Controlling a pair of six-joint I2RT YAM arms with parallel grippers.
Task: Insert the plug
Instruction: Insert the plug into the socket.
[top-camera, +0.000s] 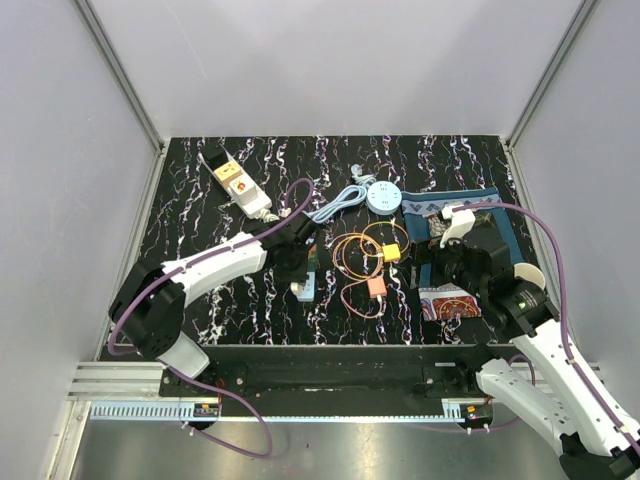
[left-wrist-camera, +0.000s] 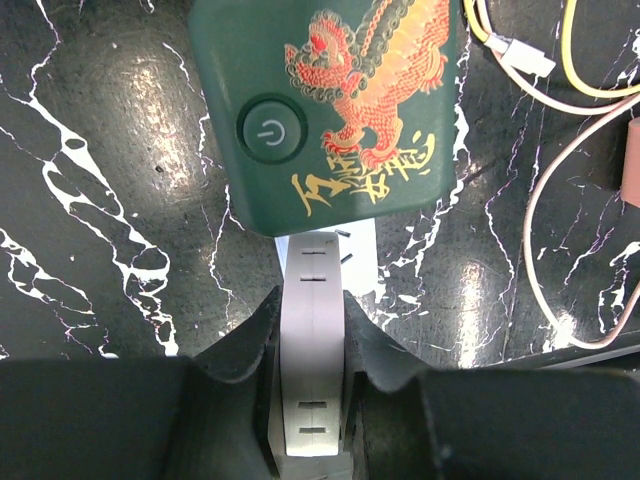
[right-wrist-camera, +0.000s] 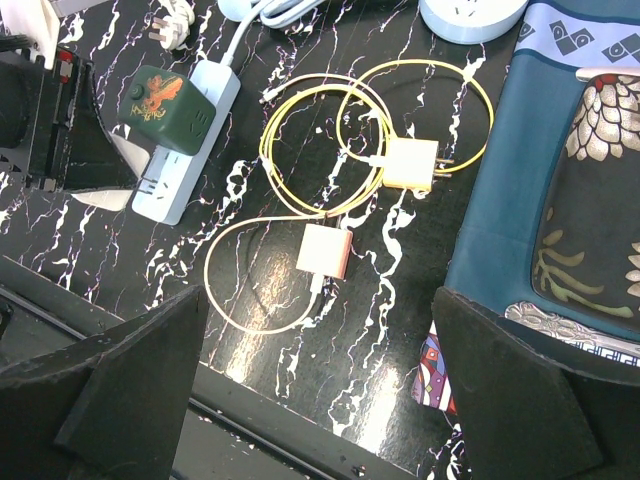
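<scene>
Seen from above, a black, white-veined bench (top-camera: 190, 200) has an arm at each near corner. The left pincer (top-camera: 297, 272) reaches to the middle, over a short white power strip (top-camera: 305, 291). The right pincer (top-camera: 432, 272) hovers on the right, near a blue cloth (top-camera: 480, 196). Between them lie a yellow charger (top-camera: 392, 252) and a pink charger (top-camera: 376, 286) with coiled cables. From the left wrist, the left pincer's fingers (left-wrist-camera: 250, 345) are clamped on a pale, slotted piece over the strip's near end. The green plug (left-wrist-camera: 330, 100), printed with a red and gold dragon and a power button, sits on the strip's far end; how deep its pins go cannot be told. From the right wrist, the right pincer's jaws stand wide apart, holding nothing, above the chargers.
</scene>
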